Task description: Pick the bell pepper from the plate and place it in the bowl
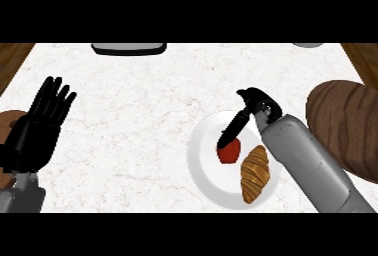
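- While the right hand [255, 107] hovered over the plate [203, 150], its fingers [232, 131] reached straight down toward the pepper [229, 151], released and grasping nothing.
- Pepper lay on the plate at about 9 o'clock from the croissant [255, 173], just beside it.
- Its long axis seemed to run 12 to 6; which end was the stem I could not tell.
- Best closing across the short width, clear of the croissant.
- Bowl [347, 127] waited at 3 o'clock.
- Left hand [37, 130] rested open at 9 o'clock on the tabletop [133, 115].

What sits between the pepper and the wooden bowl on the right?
The right hand and its forearm lie between the bell pepper on the plate and the bowl. Its fingers reach down to the pepper. The croissant lies beside it, nearer the bowl. Nothing else intervenes.
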Available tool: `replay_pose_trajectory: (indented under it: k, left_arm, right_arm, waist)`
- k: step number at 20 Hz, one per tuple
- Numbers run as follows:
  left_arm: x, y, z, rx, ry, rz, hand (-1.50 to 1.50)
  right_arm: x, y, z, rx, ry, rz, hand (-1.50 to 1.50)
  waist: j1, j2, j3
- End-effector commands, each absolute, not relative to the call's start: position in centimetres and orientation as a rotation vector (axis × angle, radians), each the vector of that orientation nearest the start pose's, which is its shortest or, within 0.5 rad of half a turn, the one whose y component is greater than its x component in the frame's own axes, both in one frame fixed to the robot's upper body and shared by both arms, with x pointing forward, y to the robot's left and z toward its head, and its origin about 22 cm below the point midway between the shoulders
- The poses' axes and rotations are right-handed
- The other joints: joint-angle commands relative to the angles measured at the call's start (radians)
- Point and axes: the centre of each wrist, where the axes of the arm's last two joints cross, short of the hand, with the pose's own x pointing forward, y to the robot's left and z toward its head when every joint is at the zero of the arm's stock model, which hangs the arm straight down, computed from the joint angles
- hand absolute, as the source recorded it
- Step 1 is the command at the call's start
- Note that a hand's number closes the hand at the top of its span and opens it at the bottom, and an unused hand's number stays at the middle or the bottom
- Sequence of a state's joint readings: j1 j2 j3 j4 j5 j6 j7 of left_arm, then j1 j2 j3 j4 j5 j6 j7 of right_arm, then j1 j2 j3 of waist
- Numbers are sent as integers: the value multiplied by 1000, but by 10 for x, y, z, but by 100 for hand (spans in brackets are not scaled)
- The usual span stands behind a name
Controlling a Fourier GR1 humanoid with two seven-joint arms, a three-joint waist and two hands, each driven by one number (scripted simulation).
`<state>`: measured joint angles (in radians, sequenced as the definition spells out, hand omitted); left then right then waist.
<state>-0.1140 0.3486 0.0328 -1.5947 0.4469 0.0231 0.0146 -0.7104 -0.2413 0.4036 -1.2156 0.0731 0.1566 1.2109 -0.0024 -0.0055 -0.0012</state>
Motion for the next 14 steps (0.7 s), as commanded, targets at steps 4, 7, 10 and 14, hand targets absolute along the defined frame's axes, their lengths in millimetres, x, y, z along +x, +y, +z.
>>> replay_pose_trajectory:
  k: [4,7,10,14]
  left_arm:
    - [261,298,56,-89,-1680,81,0]
    - [278,298,71,-66,-1679,86,0]
    - [271,290,68,-87,-1697,69,0]
    - [261,280,58,-96,-1699,78,0]
  right_arm:
    - [347,-103,108,-627,-508,718,-150]
    - [330,-123,98,-630,-524,727,-150]
    - [326,-119,76,-643,-529,739,-150]
    - [332,-129,74,-652,-517,748,-150]
  waist:
    - [-2,-1,0]
    - [-13,0,1]
    - [-2,2,1]
    - [2,3,1]
